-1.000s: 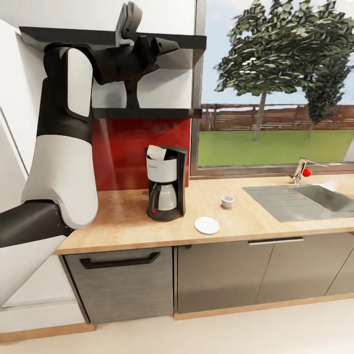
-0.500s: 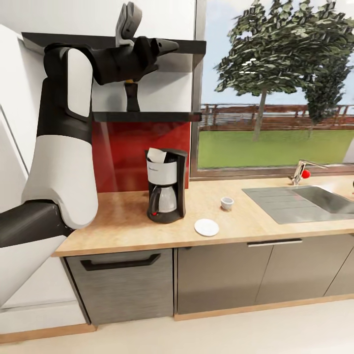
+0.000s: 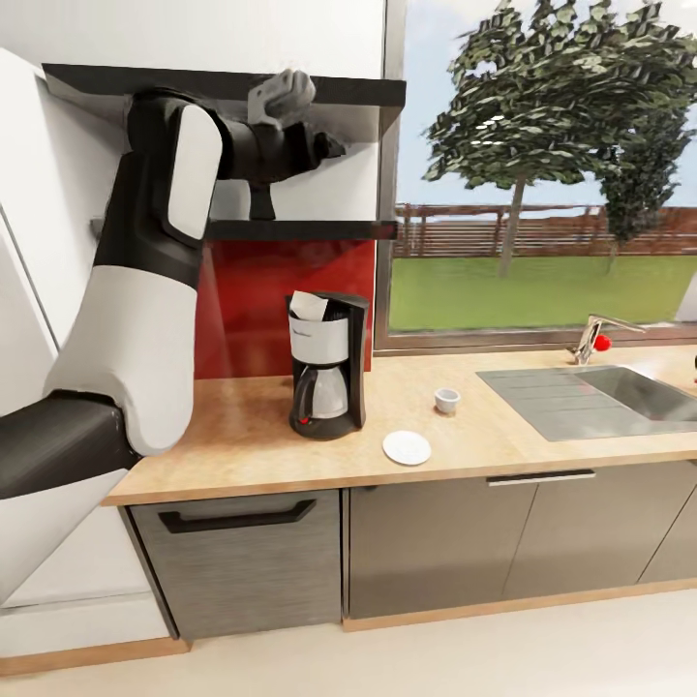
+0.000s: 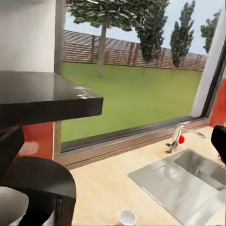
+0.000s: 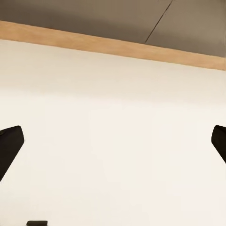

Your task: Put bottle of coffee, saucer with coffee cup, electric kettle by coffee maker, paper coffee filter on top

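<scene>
Dark bottle of coffee upright on the kitchen shelf, just below the left gripper, seemingly spread wide and empty; probably rigid, smooth: grasp mid-body

head camera facing the countertop from afar; left wrist overlooking its sink end; right wrist floorward.

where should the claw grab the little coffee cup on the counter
Come straight down on the coffee cup and pinch across its rim, one finger inside and one outside, or span the whole body. It stands upright and open-topped on the counter, apart from the saucer and the coffee maker, so there looks to be room above and on every side.
</scene>
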